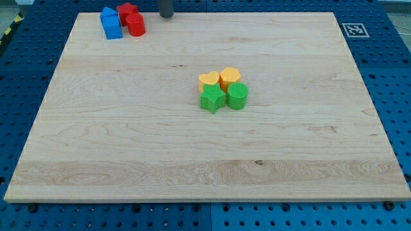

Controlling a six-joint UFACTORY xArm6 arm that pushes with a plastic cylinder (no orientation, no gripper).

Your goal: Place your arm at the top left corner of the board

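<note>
My tip point(166, 16) shows at the view's top edge, on the board's top rim, a little right of the cluster in the top left corner. That cluster holds two blue blocks point(110, 24), a red star point(128, 11) and a red cylinder point(135, 25), all touching. The tip is apart from them, about a block's width to the right of the red cylinder. Near the board's middle sit a yellow heart point(209, 80), a yellow hexagon point(230, 76), a green star point(212, 99) and a green cylinder point(237, 95), packed together.
The wooden board point(128, 147) lies on a blue perforated table point(398, 77). A black-and-white marker tag point(354, 29) sits just off the board's top right corner.
</note>
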